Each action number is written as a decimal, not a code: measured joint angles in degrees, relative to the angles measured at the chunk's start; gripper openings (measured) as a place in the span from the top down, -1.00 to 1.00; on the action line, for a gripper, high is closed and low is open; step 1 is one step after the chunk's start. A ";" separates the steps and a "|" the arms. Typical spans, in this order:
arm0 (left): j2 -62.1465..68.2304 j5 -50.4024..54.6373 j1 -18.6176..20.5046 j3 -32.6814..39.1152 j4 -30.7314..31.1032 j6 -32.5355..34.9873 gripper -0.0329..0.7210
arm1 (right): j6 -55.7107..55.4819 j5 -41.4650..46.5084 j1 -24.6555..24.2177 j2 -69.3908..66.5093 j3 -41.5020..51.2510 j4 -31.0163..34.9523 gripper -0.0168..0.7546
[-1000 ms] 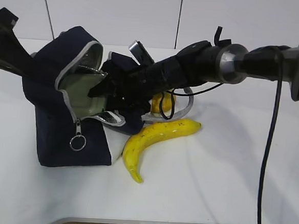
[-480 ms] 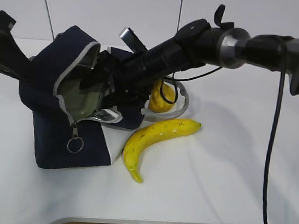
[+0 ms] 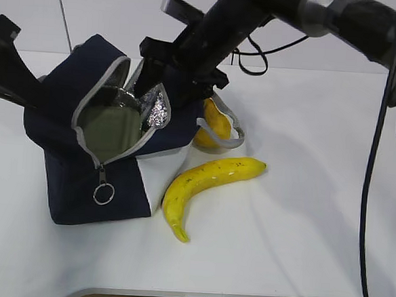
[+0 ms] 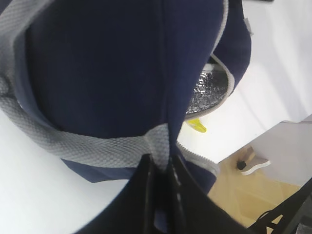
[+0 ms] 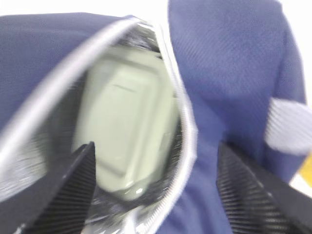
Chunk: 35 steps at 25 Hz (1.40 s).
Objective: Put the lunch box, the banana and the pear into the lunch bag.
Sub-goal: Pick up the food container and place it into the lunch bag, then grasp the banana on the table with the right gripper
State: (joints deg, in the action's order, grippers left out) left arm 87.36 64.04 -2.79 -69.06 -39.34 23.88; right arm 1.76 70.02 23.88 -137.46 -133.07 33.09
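With the lunch box lying inside the lunch bag, we find the right gripper spread and empty, the left gripper pinching the bag's strap. The banana, on the table beside the bag, looks firm but bruisable; we advise gripping mid-length.

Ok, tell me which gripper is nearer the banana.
Right. The right gripper hangs open above the lunch bag mouth, up-left of the banana. The left gripper pinches the bag's grey strap, farther away.

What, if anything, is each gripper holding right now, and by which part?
The left gripper pinches the lunch bag by its grey strap handle. The right gripper holds nothing, jaws wide open.
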 joint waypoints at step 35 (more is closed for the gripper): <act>0.00 -0.46 0.00 -0.11 4.86 0.00 0.89 | -23.34 1.09 -0.10 32.00 40.16 -23.63 -0.57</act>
State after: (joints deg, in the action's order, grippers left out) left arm 87.36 63.58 -2.79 -69.17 -34.48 23.88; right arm -21.58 71.11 23.78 -105.47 -92.91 9.45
